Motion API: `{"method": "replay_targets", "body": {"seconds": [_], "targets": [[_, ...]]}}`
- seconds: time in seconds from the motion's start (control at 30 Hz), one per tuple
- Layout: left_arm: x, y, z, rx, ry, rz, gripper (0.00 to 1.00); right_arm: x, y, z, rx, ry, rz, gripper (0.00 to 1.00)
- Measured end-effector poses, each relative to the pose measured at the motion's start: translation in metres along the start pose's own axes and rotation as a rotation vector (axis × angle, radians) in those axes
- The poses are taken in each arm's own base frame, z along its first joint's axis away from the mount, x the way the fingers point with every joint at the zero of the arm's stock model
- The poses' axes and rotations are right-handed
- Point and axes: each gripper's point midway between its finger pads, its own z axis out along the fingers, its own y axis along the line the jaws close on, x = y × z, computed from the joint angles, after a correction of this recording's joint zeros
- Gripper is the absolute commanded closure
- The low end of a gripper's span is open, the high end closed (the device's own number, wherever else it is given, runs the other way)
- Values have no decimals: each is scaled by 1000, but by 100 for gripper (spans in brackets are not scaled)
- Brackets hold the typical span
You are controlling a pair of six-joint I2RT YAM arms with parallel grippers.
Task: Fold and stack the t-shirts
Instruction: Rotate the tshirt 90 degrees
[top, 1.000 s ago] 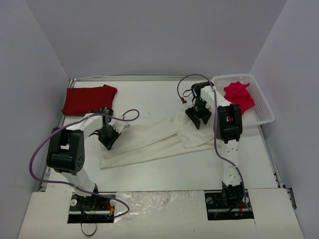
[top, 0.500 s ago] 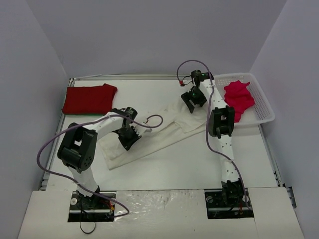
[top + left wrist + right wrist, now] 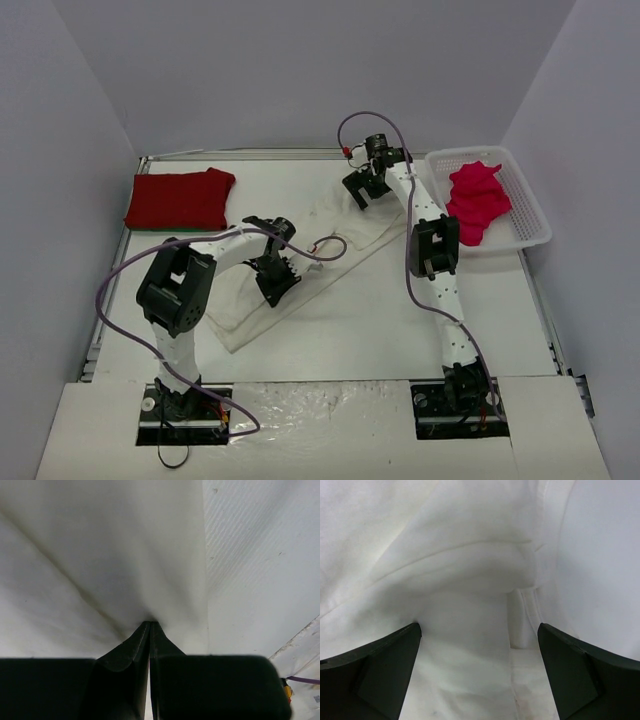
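A large cream-white t-shirt (image 3: 355, 228) lies bunched in a diagonal band across the middle of the table. My left gripper (image 3: 280, 288) sits low on its near part; in the left wrist view the gripper (image 3: 150, 623) is shut, pinching a fold of the white cloth (image 3: 100, 555). My right gripper (image 3: 360, 192) hovers over the shirt's far end, and in the right wrist view it (image 3: 479, 627) stands wide open above the crumpled cloth (image 3: 470, 570), holding nothing. A folded red t-shirt (image 3: 178, 198) lies at the back left. A pinkish-red t-shirt (image 3: 478, 198) is heaped in the basket.
The white lattice basket (image 3: 532, 218) stands at the back right, beside the right arm. Purple cables loop off both arms over the table. Bare tabletop (image 3: 260, 580) shows to the right of the left gripper. Grey walls close in on three sides.
My left gripper has dragged its fold of the white shirt to the right. The right gripper has swung back and left, opened wide and let the cloth go.
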Motion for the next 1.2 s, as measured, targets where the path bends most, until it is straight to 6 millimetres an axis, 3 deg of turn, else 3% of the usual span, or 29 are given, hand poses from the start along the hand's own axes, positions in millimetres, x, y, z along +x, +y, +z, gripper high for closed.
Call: {"method": "replay_targets", "body": {"seconds": [0.23, 0.6, 0.8, 1.2], "targets": [[-7, -17, 6, 44, 5, 30, 98, -25, 7, 7, 25, -80, -8, 0], [-47, -79, 30, 215, 37, 107, 97, -45, 23, 12, 32, -138, -35, 0], [-77, -106, 39, 279, 49, 114, 98, -48, 25, 13, 36, -147, -39, 0], [-109, -132, 52, 374, 41, 75, 98, -49, 26, 13, 32, -148, -40, 0]]}}
